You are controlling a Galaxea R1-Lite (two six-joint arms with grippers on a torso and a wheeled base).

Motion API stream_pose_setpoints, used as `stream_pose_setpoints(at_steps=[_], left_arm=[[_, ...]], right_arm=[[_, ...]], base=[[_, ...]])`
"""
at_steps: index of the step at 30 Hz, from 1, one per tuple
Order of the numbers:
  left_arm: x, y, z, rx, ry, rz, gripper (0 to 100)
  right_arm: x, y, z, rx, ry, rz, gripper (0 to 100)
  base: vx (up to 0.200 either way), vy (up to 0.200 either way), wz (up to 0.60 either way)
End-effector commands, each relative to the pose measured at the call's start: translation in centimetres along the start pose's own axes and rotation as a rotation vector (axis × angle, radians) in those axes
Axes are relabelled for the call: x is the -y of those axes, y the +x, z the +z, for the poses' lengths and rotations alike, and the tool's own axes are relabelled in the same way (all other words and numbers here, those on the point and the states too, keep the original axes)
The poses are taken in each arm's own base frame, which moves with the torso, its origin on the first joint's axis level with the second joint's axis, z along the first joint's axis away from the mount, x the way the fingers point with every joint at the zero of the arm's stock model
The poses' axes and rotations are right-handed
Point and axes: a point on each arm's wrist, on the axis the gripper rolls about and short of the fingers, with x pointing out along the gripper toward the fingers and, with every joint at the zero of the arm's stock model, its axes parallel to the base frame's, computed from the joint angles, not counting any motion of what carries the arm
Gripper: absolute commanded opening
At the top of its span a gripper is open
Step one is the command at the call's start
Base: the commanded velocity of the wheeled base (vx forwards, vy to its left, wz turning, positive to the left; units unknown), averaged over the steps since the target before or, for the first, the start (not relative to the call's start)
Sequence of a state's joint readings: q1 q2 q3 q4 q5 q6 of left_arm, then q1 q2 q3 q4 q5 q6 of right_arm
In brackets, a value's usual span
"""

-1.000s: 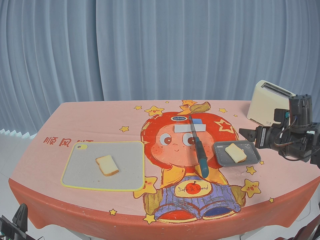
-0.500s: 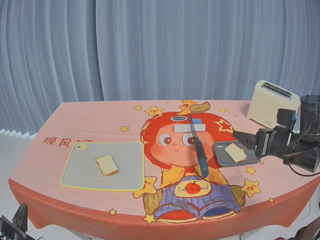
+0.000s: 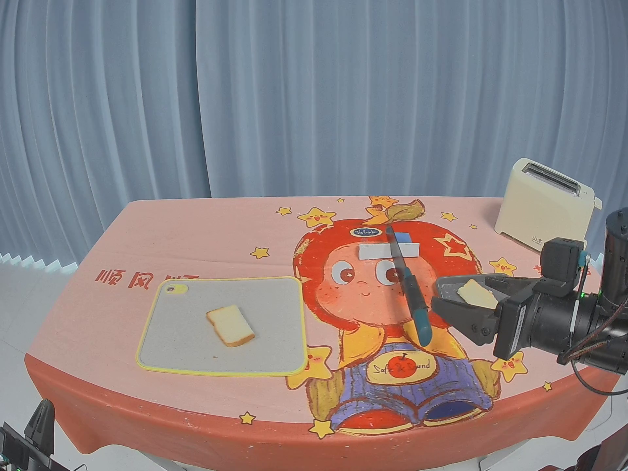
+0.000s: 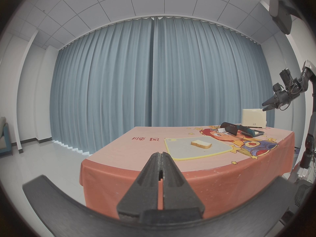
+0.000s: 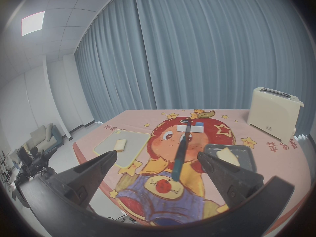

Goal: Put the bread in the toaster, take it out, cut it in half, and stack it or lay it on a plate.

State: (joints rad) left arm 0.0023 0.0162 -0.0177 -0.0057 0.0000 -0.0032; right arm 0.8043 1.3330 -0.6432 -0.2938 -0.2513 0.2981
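Observation:
One bread half point(image 3: 230, 325) lies on the grey cutting board point(image 3: 190, 354) at the table's left. The other bread half point(image 3: 476, 293) lies on a small grey plate point(image 3: 450, 286) at the right. Between them rests a teal-handled knife point(image 3: 412, 292). My right gripper point(image 3: 463, 293) hangs open in the air on the near side of the plate and covers its front part. In the right wrist view its fingers point(image 5: 98, 168) spread wide, framing the knife point(image 5: 180, 152), with the plate point(image 5: 246, 153) behind the right finger. My left gripper point(image 4: 160, 163) is shut and empty, low off the table's left front corner.
The cream toaster point(image 3: 546, 205) stands at the back right, its slot empty. A grey and blue label strip point(image 3: 387, 250) lies under the knife blade. The pink printed cloth is bare between the board and the knife.
My right gripper has swung from beside the toaster toward the table's front, now overlapping the plate, still open. The head view has shifted slightly. Both bread halves and the knife lie as before.

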Motion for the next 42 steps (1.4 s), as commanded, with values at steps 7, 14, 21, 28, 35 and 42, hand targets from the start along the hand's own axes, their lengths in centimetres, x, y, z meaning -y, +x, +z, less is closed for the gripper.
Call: stream_pose_setpoints(at_steps=[7, 14, 21, 28, 35, 42], left_arm=[[0.0, 0.0, -0.5, -0.001, -0.001, 0.001, 0], [0.0, 0.0, -0.5, -0.001, 0.0, 0.001, 0], [0.0, 0.0, -0.5, -0.001, 0.002, 0.001, 0], [0.0, 0.0, -0.5, 0.0, 0.002, 0.001, 0], [0.0, 0.0, -0.5, -0.001, 0.0, 0.001, 0], [0.0, 0.0, -0.5, 0.0, 0.0, 0.001, 0]], right_arm=[[-0.5, -0.1, -0.4, -0.015, -0.011, 0.023, 100], [-0.6, -0.1, -0.6, -0.022, -0.015, 0.028, 100], [-0.8, -0.1, -0.6, -0.022, -0.019, 0.037, 100], [-1.0, 0.0, -0.8, -0.03, -0.024, 0.041, 100], [-2.0, 1.0, -1.7, -0.078, -0.051, 0.067, 100], [-2.3, 1.9, -1.0, -0.075, -0.05, 0.057, 100]], base=[[0.0, 0.2, 0.0], [0.0, 0.2, 0.0], [0.0, 0.2, 0.0], [0.0, 0.114, 0.0], [0.0, 0.0, 0.0], [0.0, 0.0, 0.0]])
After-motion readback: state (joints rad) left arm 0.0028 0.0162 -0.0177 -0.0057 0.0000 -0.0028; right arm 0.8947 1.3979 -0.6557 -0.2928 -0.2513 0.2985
